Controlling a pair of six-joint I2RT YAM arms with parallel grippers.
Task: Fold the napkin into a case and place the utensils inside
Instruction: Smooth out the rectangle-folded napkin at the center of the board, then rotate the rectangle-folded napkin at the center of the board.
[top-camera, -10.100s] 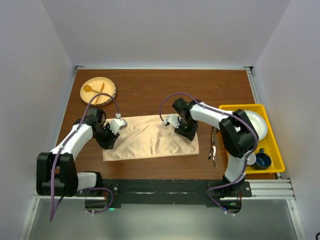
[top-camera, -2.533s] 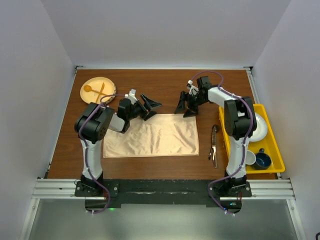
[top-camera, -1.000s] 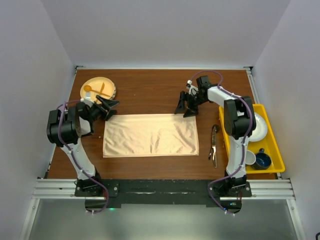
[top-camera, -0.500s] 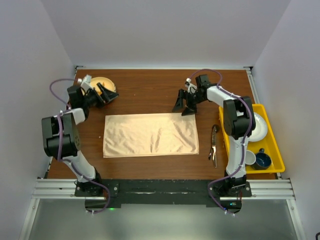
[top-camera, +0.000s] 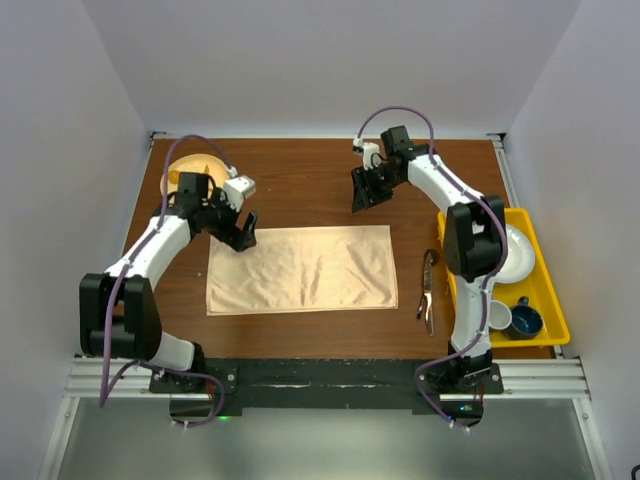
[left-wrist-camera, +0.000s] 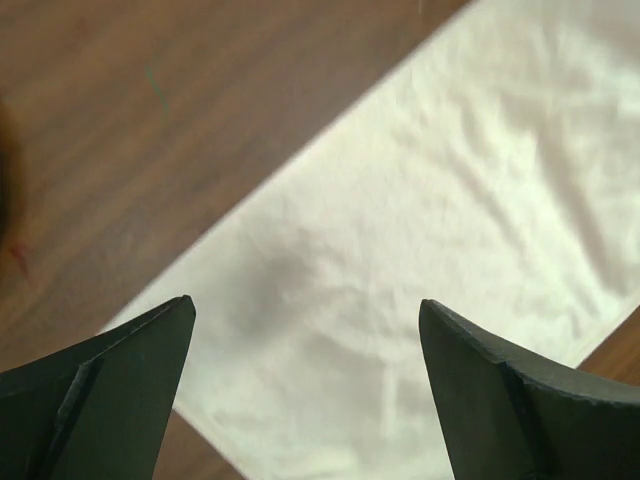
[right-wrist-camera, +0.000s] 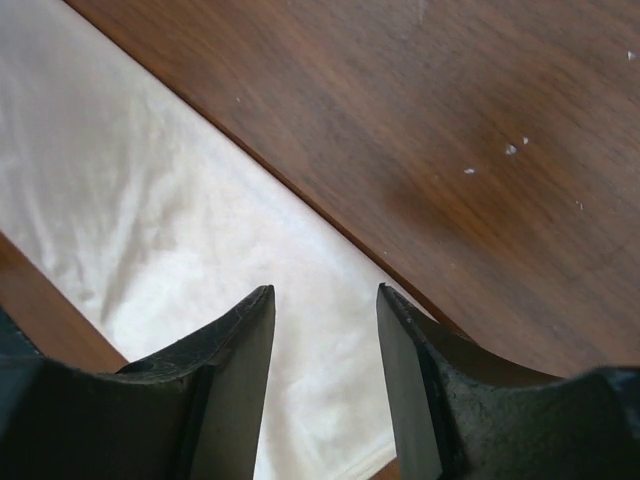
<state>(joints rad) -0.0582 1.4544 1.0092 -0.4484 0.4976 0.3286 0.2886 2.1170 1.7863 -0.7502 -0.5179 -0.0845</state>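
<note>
The peach-orange napkin (top-camera: 300, 268) lies flat on the table as a wide rectangle; no narrow case is in view. My left gripper (top-camera: 243, 235) hovers open over its far-left corner. In the left wrist view the left gripper (left-wrist-camera: 306, 300) has wide-spread fingers with only the napkin (left-wrist-camera: 400, 250) below. My right gripper (top-camera: 362, 195) hangs above the bare wood just beyond the napkin's far edge. In the right wrist view the right gripper (right-wrist-camera: 325, 289) has its jaws partly apart with nothing between them, and the napkin (right-wrist-camera: 150, 200) shows underneath. The dark utensils (top-camera: 427, 290) lie on the table right of the napkin.
A round wooden plate (top-camera: 182, 170) with an orange spoon sits at the far left, partly hidden by my left arm. A yellow bin (top-camera: 545, 300) on the right holds a white plate and a blue cup. White walls close in the table.
My left arm swung from the wooden plate back to the napkin's far-left corner. My right gripper drew away towards the back of the table and its jaws narrowed.
</note>
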